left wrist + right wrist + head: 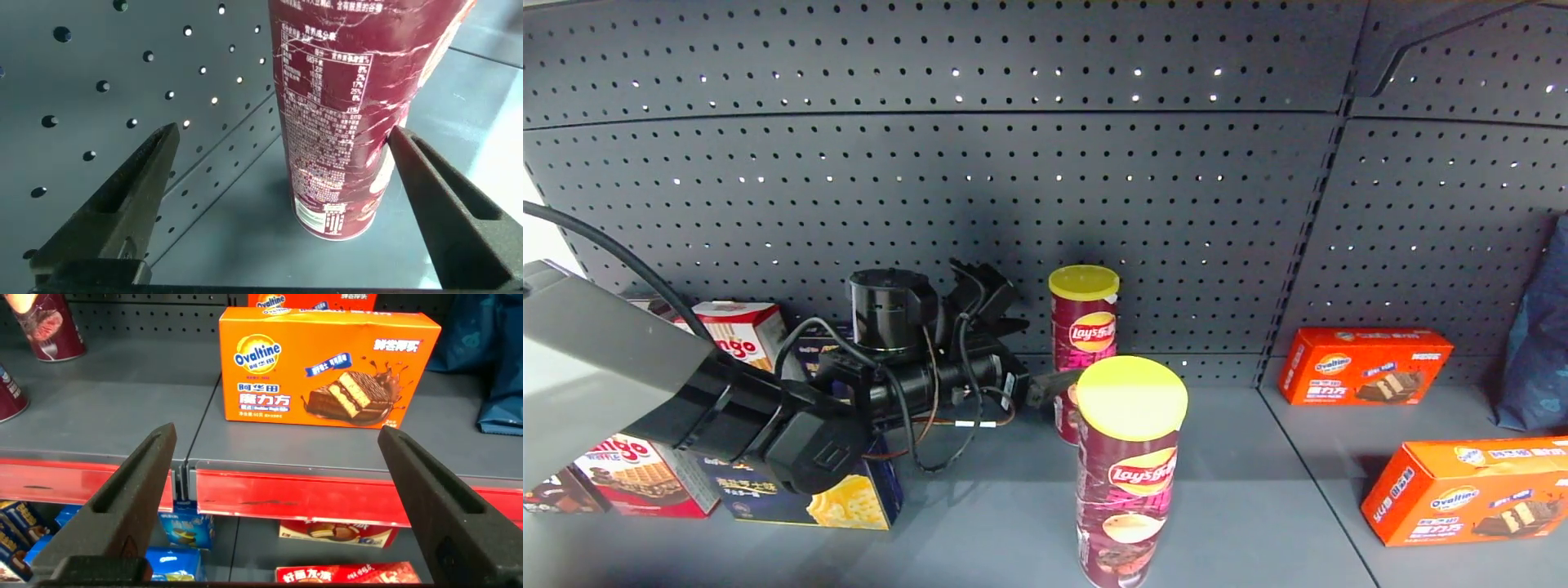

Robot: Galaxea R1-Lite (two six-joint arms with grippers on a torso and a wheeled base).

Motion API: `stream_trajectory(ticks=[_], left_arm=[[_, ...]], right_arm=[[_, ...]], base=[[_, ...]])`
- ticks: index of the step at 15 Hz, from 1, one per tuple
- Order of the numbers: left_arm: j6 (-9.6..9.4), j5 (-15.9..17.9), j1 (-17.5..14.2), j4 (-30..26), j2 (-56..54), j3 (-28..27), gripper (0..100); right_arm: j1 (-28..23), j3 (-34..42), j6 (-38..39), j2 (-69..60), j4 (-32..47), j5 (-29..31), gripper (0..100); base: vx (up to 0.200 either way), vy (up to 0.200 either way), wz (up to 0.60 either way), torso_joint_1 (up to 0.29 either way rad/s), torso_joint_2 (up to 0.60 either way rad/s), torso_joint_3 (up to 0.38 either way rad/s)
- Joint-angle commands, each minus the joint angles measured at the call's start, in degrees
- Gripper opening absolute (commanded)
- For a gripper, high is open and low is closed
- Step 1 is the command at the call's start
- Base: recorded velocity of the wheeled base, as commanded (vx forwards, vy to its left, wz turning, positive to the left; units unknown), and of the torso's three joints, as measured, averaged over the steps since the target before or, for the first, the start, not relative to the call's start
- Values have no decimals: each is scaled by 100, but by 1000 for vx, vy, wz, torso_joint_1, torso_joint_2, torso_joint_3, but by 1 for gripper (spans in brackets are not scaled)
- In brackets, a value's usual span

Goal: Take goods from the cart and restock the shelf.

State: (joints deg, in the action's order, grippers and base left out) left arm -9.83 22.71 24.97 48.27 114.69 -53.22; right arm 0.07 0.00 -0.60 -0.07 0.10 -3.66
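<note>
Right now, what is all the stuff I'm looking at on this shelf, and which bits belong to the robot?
chip cans: 2, maroon with yellow lids, upright mid-shelf, one behind the other
orange boxes: 2, orange, right section of the shelf
wafer boxes: 2, red and white, left end
cracker box: 1, dark blue and yellow, left, partly under the arm
blue bag: 1, blue, far right
pegboard: 1, dark grey, back wall
lower packs: several, blue and red, shelf below
left fingers: 2, black, open, either side of the rear chip can
right fingers: 2, black, open, before the shelf edge, facing an orange box
</note>
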Motion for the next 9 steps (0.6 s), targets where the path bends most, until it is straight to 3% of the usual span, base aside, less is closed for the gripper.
stream_trajectory(ticks=[1, 9], left_arm=[[-2, -4, -1, 7, 1, -4, 100], [-2, -91, -36, 94, 45, -4, 100]], right_arm=[[1, 0, -2, 7, -1, -3, 100], [1, 0, -2, 7, -1, -3, 100]], base=[[0, 0, 0, 0, 0, 0], [0, 0, 0, 0, 0, 0]])
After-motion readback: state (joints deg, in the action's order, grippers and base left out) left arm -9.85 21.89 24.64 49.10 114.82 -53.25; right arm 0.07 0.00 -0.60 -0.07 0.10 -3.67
